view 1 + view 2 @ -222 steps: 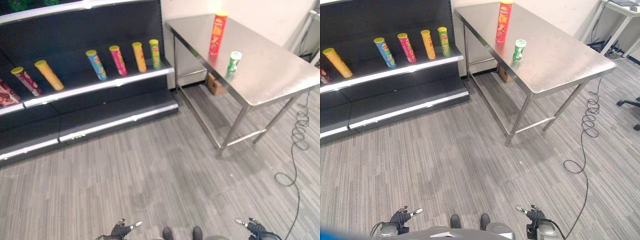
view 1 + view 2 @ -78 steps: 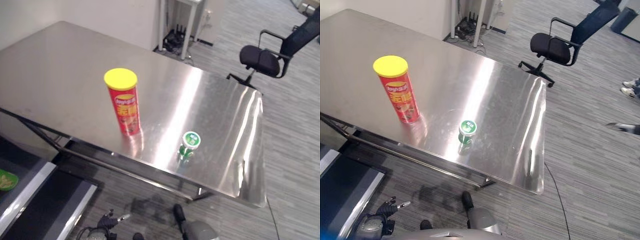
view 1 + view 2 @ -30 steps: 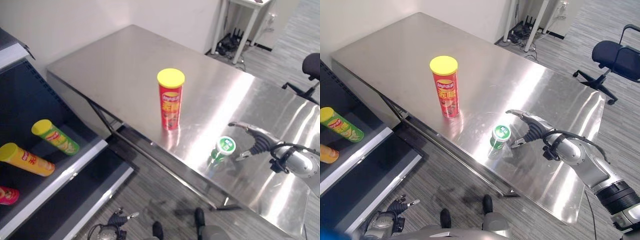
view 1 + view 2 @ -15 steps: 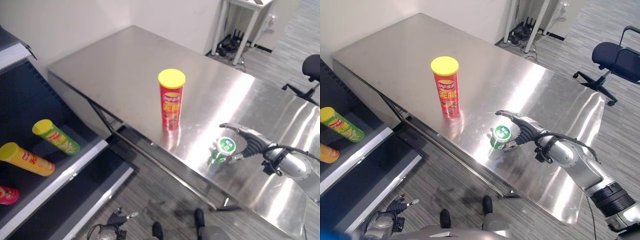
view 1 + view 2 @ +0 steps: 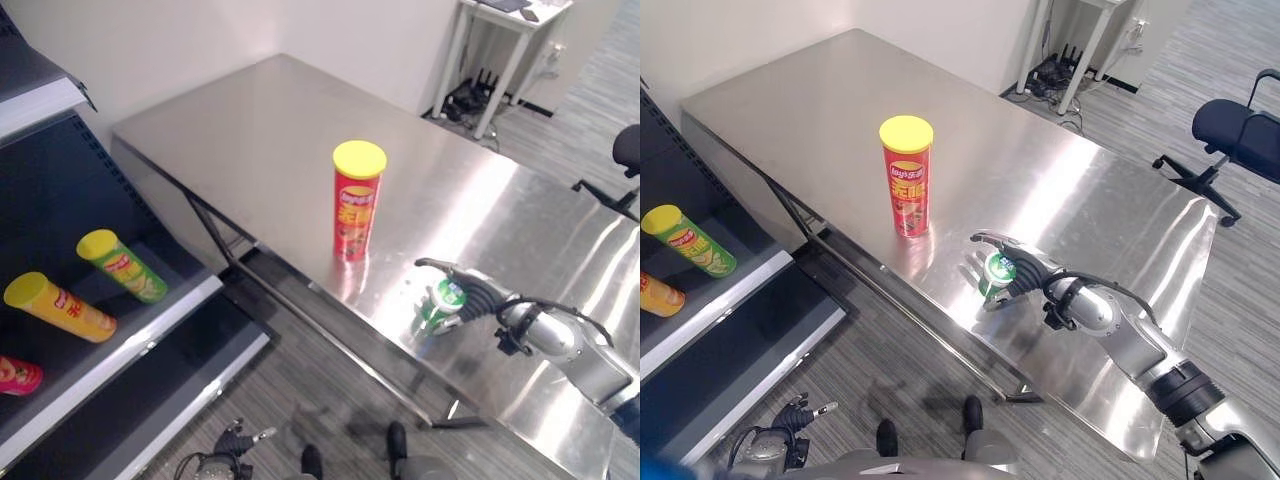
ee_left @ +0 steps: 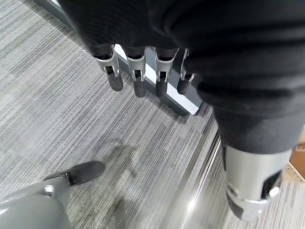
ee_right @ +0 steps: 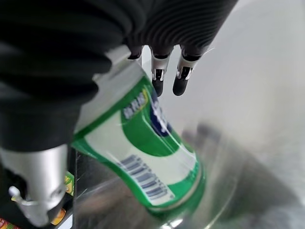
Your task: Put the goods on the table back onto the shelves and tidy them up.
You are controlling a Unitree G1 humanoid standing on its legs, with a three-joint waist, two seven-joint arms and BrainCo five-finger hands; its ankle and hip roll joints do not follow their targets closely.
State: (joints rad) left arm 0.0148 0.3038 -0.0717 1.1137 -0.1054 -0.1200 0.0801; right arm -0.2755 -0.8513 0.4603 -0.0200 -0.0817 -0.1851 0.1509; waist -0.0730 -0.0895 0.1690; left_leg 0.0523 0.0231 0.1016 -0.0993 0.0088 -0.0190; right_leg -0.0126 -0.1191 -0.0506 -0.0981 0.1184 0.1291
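Centrally, the small green can [image 5: 998, 274] is shown standing near the front edge of the steel table [image 5: 820, 110], enclosed by the right hand [image 5: 1025, 270]: the fingers are reached round its far side and the thumb is set against its near side. In the right wrist view the green can [image 7: 143, 143] is seen lying against the palm, its base still on the tabletop, so a grasp is judged to be closing, with no lift yet begun; whether the fingers press firmly on the wall cannot be told. The tall red tube [image 5: 908, 176] with a yellow lid is left upright on the table, well apart from the hand and further from the edge. Beyond the table's left end, the dark shelf [image 5: 150, 330] is seen holding a green tube [image 5: 122, 265], a yellow tube [image 5: 58, 306] and a pink tube [image 5: 18, 375], all standing upright. The left hand [image 6: 138, 71] is hung low over the floor, fingers relaxed and holding nothing. Several risks are judged from here: the can, being near the edge, could be knocked over and rolled off by an uneven squeeze; a smooth wall gripped high or loosely could slip during the lift.
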